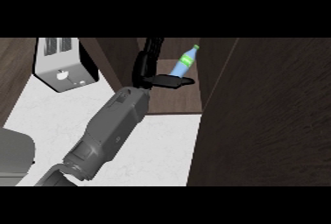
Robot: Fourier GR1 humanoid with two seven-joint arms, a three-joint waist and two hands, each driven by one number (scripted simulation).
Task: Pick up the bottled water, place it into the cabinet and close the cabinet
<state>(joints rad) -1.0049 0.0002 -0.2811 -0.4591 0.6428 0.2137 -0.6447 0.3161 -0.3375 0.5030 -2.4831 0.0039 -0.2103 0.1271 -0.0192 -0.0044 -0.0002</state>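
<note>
The bottled water, blue with a green cap and label, stands slightly tilted inside the open cabinet, near its back. My left hand is inside the cabinet just left of the bottle, open, with its fingers stretched toward the back. Its thumb points right, just under the bottle's base. The fingers are not curled round the bottle. The dark wooden cabinet door stands swung open on the right. My right hand does not show.
A silver toaster stands on the white counter at the back left, close to the cabinet's left wall. A grey rounded shape fills the lower left edge.
</note>
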